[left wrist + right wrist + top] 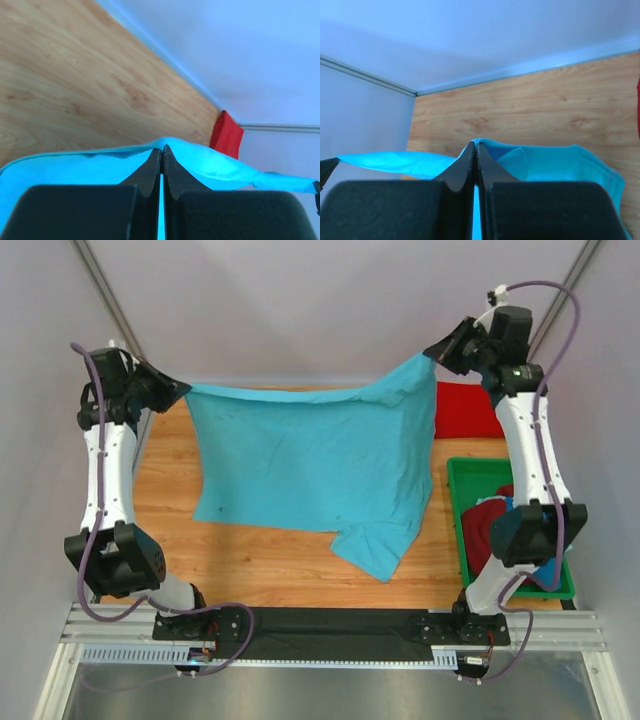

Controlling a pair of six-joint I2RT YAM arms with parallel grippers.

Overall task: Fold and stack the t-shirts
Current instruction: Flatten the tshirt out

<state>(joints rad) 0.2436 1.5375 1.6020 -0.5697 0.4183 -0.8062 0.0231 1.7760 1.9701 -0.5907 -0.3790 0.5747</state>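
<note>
Turquoise t-shirt [310, 460]: 1, spread over table [165, 490]; left claw [183, 391] and right claw [433, 354] each pinching 1 upper corner.

I see soft, matt, lightly creased cloth in the turquoise t-shirt [310, 460]; smooth, grained wood on the counter [165, 480]; smooth plastic in the green tray [455, 510]; matt cloth in the red t-shirt [465, 410].

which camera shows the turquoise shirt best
Top external: the whole turquoise t-shirt shows, stretched between the left gripper and right gripper. Each wrist view shows only part of it.
</note>
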